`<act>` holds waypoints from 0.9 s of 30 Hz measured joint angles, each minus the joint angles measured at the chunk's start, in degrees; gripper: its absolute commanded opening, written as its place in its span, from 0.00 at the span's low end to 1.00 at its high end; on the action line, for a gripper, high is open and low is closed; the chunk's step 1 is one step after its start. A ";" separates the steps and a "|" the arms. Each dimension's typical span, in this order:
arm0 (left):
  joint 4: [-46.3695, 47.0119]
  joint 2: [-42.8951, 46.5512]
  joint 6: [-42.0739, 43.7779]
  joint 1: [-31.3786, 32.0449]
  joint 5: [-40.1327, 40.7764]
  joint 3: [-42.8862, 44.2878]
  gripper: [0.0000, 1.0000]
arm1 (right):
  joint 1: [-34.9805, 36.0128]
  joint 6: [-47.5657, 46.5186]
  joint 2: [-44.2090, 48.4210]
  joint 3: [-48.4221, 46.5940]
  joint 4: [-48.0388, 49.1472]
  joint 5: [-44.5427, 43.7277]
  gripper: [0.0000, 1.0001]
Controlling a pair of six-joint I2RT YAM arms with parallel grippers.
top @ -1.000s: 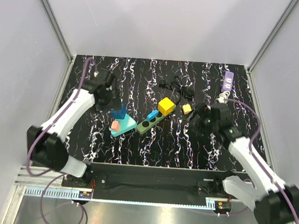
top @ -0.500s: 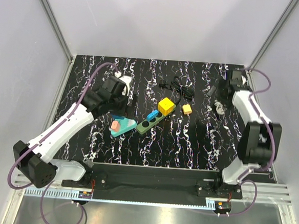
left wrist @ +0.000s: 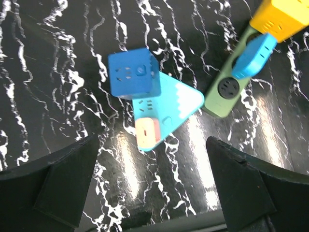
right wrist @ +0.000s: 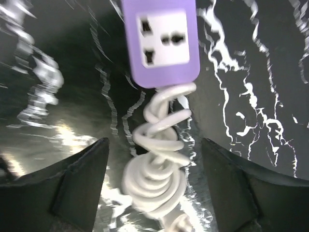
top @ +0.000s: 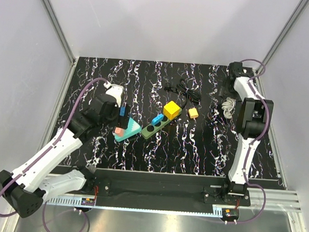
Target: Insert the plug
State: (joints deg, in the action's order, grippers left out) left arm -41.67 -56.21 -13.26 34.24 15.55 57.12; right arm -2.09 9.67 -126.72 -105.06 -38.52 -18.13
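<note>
**Progress of the task.** Nothing is inserted in the purple power strip yet. The right gripper [right wrist: 154, 145] hangs with fingers spread on either side of the white coiled cord [right wrist: 157, 169], pinching nothing. The cord lies on the surface [top: 195, 145] at the rear right, joined to the purple power strip [right wrist: 159, 41], whose socket is bare; its plug end cannot be made out. The left gripper [left wrist: 150, 142], fingers spread and holding nothing, hovers over the teal socket block [left wrist: 181, 99]. Grasping, carrying and inserting all appear to remain.
</note>
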 measured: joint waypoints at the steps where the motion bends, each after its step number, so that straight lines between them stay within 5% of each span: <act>1: 0.28 -0.04 0.04 0.00 0.63 0.00 0.99 | -0.26 -0.94 -0.70 0.02 -0.79 0.33 0.67; 5: 0.83 -0.39 0.22 0.04 1.62 -0.02 0.98 | -0.83 -4.15 -1.14 2.12 -1.40 2.78 0.36; 8: 1.07 -0.52 0.37 0.11 1.77 -0.04 0.98 | -0.87 -5.97 2.21 7.06 0.13 3.30 0.32; 9: 1.14 -0.52 0.37 0.11 1.84 -0.09 0.98 | -0.87 -6.51 4.09 9.79 -0.20 3.23 0.33; 14: 1.14 -0.55 0.39 0.22 1.77 -0.28 0.98 | -0.87 -6.91 13.97 22.69 -5.31 2.67 0.78; 22: 1.11 -1.42 0.42 0.33 1.05 -0.28 0.98 | 0.13 -2.58 28.52 25.90 -9.11 6.91 0.82; 27: 1.14 -1.44 0.74 0.33 1.16 -0.28 0.98 | 8.04 -2.19 29.31 24.96 -4.83 10.56 0.80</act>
State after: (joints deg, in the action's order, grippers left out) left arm -40.53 -57.65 -12.51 34.57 16.71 56.84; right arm 5.96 7.49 -97.41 -80.09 -43.35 -7.57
